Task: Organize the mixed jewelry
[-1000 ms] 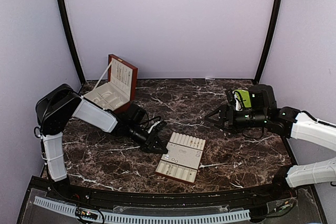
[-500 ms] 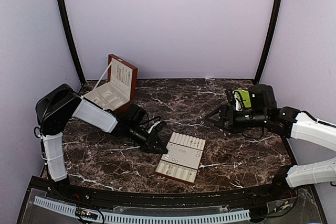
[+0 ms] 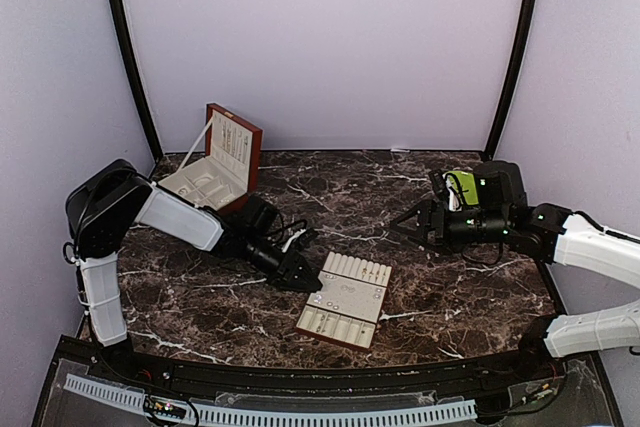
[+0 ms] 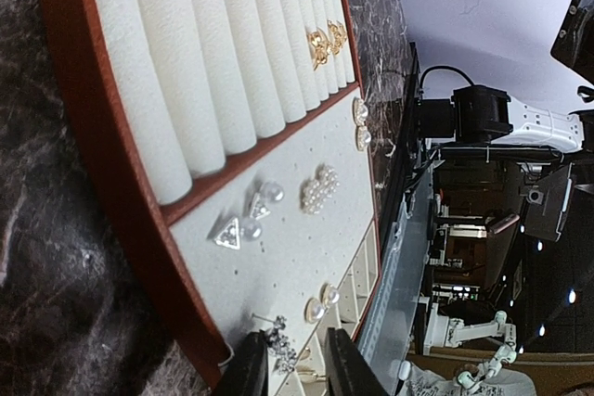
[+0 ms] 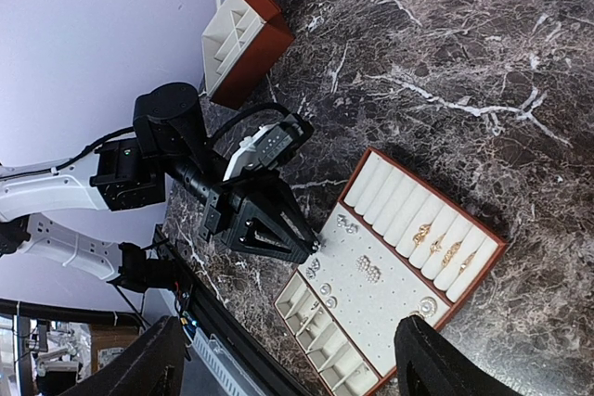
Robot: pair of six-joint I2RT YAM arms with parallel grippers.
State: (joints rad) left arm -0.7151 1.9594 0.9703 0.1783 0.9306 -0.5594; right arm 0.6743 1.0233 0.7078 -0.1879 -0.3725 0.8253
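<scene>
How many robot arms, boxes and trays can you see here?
Arms: 2 (left arm, right arm)
Box: 1
Tray: 1
Total: 4

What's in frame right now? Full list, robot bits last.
marble table: one, dark brown with white veins, under everything
wooden box: one, red-brown with cream lining, lid up, rear left
insert tray: one, cream with red-brown rim, table centre
gold rings: several, gold, in the tray's ring rolls
pearl and silver earrings: several, pale, on the tray's flat pad
sparkly silver piece: one, silvery, on the tray between the left fingers
left gripper: one, black, slightly open, at the tray's left edge
right gripper: one, black, open and empty, right of the tray
</scene>
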